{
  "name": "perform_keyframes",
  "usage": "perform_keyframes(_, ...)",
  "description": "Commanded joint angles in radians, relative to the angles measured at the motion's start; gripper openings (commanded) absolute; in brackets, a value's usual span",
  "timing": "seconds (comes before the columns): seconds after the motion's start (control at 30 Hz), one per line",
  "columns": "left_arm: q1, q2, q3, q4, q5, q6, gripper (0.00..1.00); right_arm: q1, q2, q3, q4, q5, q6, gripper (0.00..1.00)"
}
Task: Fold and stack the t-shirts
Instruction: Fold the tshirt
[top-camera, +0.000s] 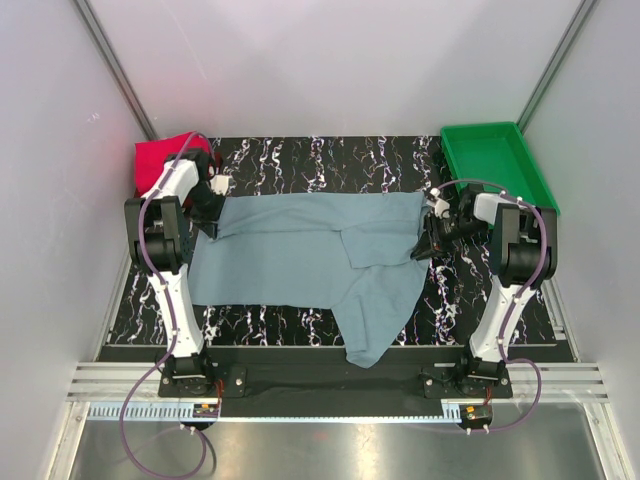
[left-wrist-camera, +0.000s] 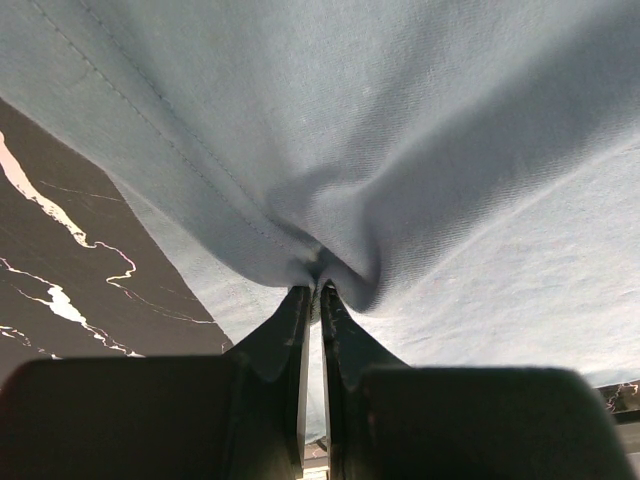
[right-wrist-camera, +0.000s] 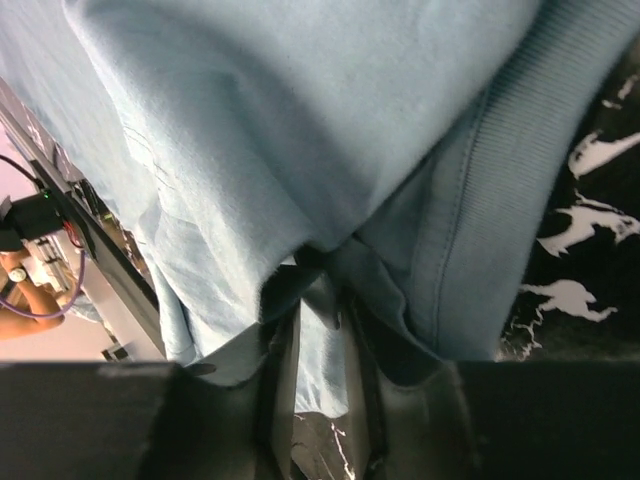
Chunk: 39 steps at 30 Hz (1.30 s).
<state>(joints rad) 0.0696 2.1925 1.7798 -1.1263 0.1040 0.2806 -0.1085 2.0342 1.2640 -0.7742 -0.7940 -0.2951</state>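
The left tool (left-wrist-camera: 315, 290) and the right tool (right-wrist-camera: 318, 300) are each clamping one end of the grey-blue t-shirt (top-camera: 300, 250), seemingly stretching it flat across the table's (top-camera: 300, 155) middle for folding, one flap sagging over the near edge.

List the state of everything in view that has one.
grey-blue t-shirt: spread out, partly folded, one end hanging over the near edge.
left pincer: shut on the grey-blue t-shirt.
right pincer: shut on the grey-blue t-shirt.
red t-shirt: folded, far left corner.
green tray: empty.
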Motion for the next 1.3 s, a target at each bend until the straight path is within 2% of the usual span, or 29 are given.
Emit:
perform_keyframes(0.0, -0.007, -0.023, 0.036, 0.002, 0.002, 0.000, 0.09, 0.010, 0.008, 0.035, 0.000, 0.002, -0.009, 0.22)
perform_keyframes(0.1, -0.005, -0.023, 0.035, 0.002, 0.003, 0.000, 0.09, 0.010, 0.000, 0.041, -0.013, 0.010, -0.013, 0.18)
perform_keyframes(0.23, -0.005, -0.022, 0.038, 0.003, 0.005, 0.000, 0.09, 0.010, -0.022, 0.041, -0.025, 0.019, -0.019, 0.21)
perform_keyframes(0.5, -0.007, -0.020, 0.040, 0.003, 0.013, 0.000, 0.09, 0.007, -0.066, 0.032, -0.033, 0.042, -0.018, 0.05)
perform_keyframes(0.83, -0.007, -0.016, 0.043, 0.008, 0.019, -0.003, 0.09, 0.000, -0.095, 0.083, -0.141, -0.007, -0.024, 0.04)
perform_keyframes(1.0, -0.007, -0.013, 0.053, 0.005, 0.025, -0.004, 0.09, 0.000, -0.089, 0.113, -0.275, -0.060, -0.047, 0.05)
perform_keyframes(1.1, -0.007, -0.008, 0.061, 0.005, 0.031, -0.008, 0.09, 0.000, -0.077, 0.103, -0.289, -0.036, -0.049, 0.09)
perform_keyframes(1.13, -0.007, -0.004, 0.064, 0.005, 0.031, -0.006, 0.09, 0.000, -0.071, 0.097, -0.289, -0.013, -0.055, 0.12)
perform_keyframes(1.17, -0.008, -0.005, 0.066, 0.006, 0.033, -0.008, 0.09, 0.000, -0.060, 0.095, -0.295, -0.007, -0.070, 0.20)
perform_keyframes(1.27, -0.010, -0.004, 0.069, 0.003, 0.033, -0.008, 0.09, 0.000, -0.049, 0.078, -0.272, 0.016, -0.087, 0.26)
